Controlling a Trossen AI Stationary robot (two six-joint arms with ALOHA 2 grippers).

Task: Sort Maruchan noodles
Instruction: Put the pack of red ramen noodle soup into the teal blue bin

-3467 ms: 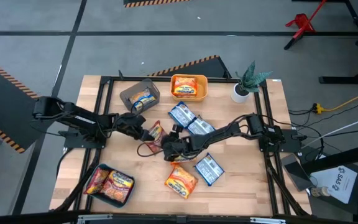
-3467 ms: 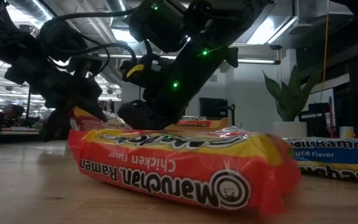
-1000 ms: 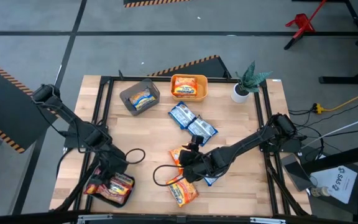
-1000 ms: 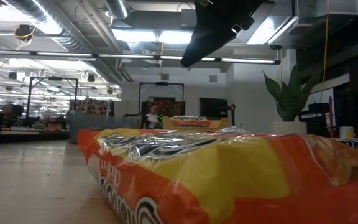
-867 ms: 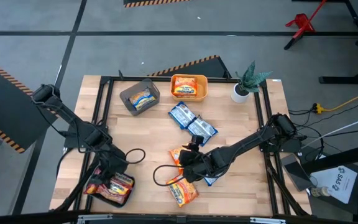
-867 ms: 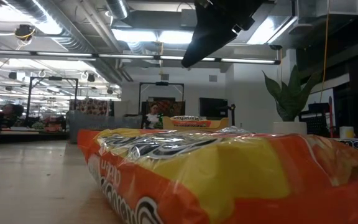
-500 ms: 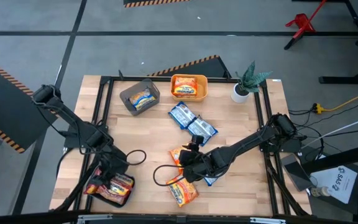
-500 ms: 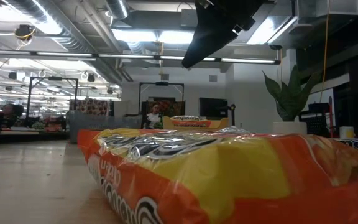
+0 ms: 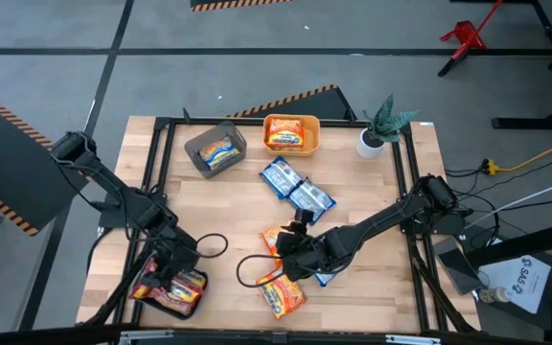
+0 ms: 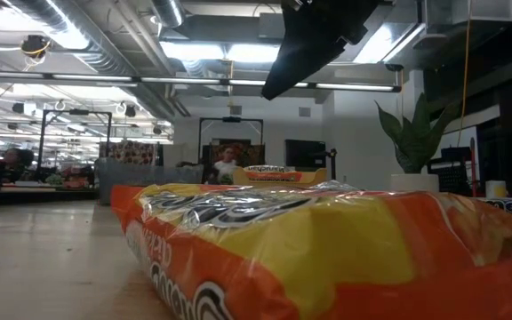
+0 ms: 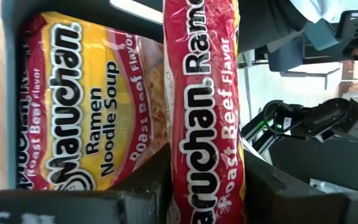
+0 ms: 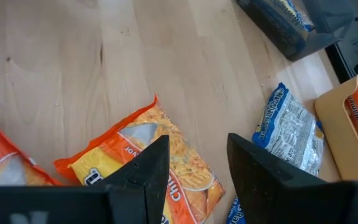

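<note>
My left gripper point(image 9: 173, 271) hangs over the dark bin point(image 9: 200, 290) at the table's near-left corner, shut on a red-pink noodle packet point(image 11: 205, 112). Another red-pink packet point(image 11: 86, 106) lies flat in that bin. My right gripper point(image 12: 197, 168) is open and raised above an orange packet point(image 12: 143, 149) near the table's middle point(image 9: 274, 238), touching nothing. A second orange packet point(image 9: 281, 295) lies by the near edge and fills the low view point(image 10: 283, 249). Three blue packets point(image 9: 281, 177) point(image 9: 312, 199) point(image 9: 326, 278) lie on the wood. My left gripper pinches the red-pink packet's near end point(image 11: 207, 186) between its two fingers, one finger on each flat face. The fingers come from above, pointing down into the dark bin. The packet stands on edge below them, alongside the packet lying in the bin.
At the far edge stand a grey bin point(image 9: 195, 153) and a yellow-orange bin point(image 9: 268, 125), the grey one holding a blue packet, the other an orange packet. A potted plant point(image 9: 370, 142) stands far right. The arms' cables loop above the wood point(image 9: 214, 240). A person point(image 10: 227, 164) shows far behind the table.
Since the oldest frames my left gripper has carried the red-pink packet from the table's middle to the near-left dark bin, my right gripper has moved toward the near edge, and the near orange packet has slid nearer. Within the last second both arms have kept almost still.
</note>
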